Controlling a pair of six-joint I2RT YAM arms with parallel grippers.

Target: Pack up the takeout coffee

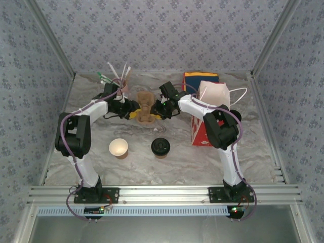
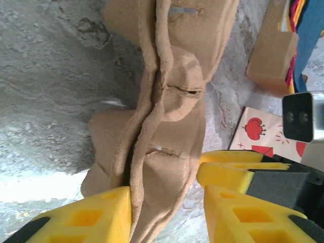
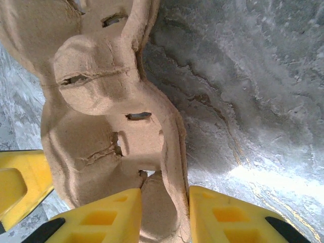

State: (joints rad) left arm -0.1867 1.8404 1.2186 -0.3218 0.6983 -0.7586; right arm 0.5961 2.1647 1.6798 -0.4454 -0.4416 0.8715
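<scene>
Pulp tray [image 1: 145, 107] is held between your hands: the right hand [image 1: 158, 115] clamps one edge, the left hand [image 1: 132, 115] straddles the other, its grip unclear. Your coffee [image 1: 160, 147] stands upright on the counter [image 1: 195, 164], back toward the arm bases and nearer the right hand.

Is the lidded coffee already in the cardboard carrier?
No, the lidded coffee stands by itself on the table, apart from the carrier.

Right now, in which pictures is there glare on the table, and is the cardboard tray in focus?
Left wrist view: a washed-out bright patch on the table at lower left, cardboard tray sharp. Right wrist view: a similar patch at lower right, tray sharp. Top view: even light, no glare, soft shadows.
</scene>
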